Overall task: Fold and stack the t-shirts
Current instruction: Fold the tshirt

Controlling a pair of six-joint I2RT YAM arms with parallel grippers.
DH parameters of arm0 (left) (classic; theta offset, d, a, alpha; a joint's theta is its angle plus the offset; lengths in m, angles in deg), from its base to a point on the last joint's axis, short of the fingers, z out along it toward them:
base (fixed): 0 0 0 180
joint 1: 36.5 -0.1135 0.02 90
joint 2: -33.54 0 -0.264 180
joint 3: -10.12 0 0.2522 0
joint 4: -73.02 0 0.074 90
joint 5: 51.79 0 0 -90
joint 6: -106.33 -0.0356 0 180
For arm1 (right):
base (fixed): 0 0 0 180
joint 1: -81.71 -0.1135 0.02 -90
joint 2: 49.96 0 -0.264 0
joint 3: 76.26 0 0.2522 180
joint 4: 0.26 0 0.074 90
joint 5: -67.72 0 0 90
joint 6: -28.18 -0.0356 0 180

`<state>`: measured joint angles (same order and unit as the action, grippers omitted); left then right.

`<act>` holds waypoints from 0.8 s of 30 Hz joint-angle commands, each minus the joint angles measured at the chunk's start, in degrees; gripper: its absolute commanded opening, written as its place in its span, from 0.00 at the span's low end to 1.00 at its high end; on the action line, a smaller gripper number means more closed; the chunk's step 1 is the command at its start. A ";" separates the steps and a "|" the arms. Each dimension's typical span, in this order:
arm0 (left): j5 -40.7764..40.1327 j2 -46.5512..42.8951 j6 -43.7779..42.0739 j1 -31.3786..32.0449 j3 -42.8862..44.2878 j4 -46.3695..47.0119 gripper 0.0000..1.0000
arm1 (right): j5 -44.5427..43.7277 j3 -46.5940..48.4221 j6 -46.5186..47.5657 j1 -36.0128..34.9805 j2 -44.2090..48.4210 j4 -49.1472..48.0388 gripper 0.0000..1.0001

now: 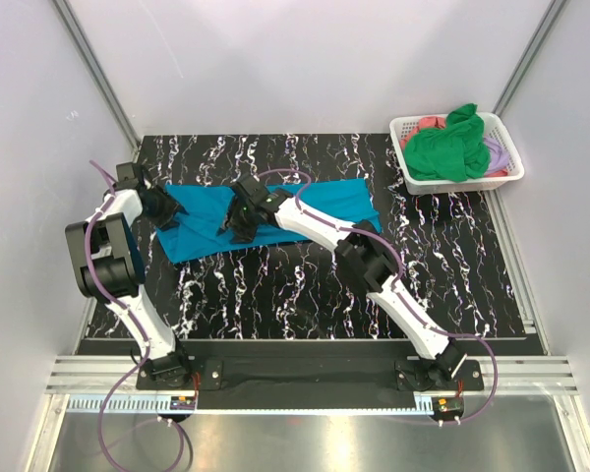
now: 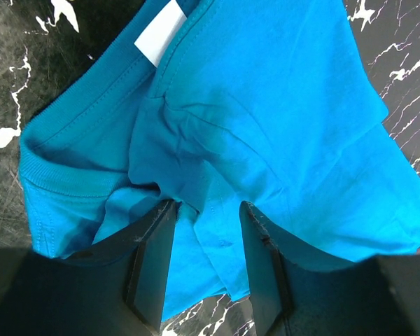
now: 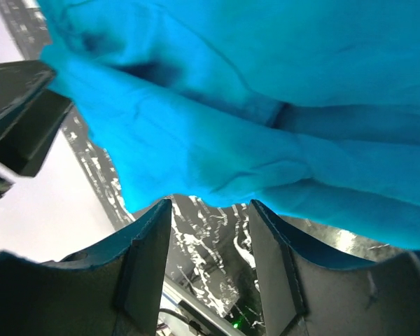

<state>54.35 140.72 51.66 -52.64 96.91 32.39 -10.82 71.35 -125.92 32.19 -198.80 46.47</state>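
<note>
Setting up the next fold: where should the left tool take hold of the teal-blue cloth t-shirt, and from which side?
The ribbed collar band of the teal-blue cloth t-shirt, near the white label. Come straight down at the shirt's left end, where the open left tool hangs: the band is thick and ridged, likely easier to pinch than the flat body.

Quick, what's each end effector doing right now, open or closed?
Left end effector: open, poised over the teal-blue t-shirt, not clamped.
Right end effector: open at the shirt's edge, holding nothing.

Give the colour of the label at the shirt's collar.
White label on the teal shirt; left wrist view shows it best.
</note>
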 commanded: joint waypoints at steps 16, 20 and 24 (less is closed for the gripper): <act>1.17 -1.97 -1.67 0.41 4.74 -0.55 0.00 | -2.85 6.17 -0.68 -0.32 -3.39 -0.10 0.10; 0.74 -1.71 -1.41 0.50 5.89 -1.86 0.00 | -2.24 3.98 -1.29 0.12 -1.46 -2.12 0.09; -3.48 -0.83 -2.02 0.67 8.79 -6.61 0.00 | -2.59 2.65 -1.82 0.47 0.74 -3.52 0.08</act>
<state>53.47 140.65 50.41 -52.14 101.61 28.50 -12.21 74.56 -126.79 32.26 -202.58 45.67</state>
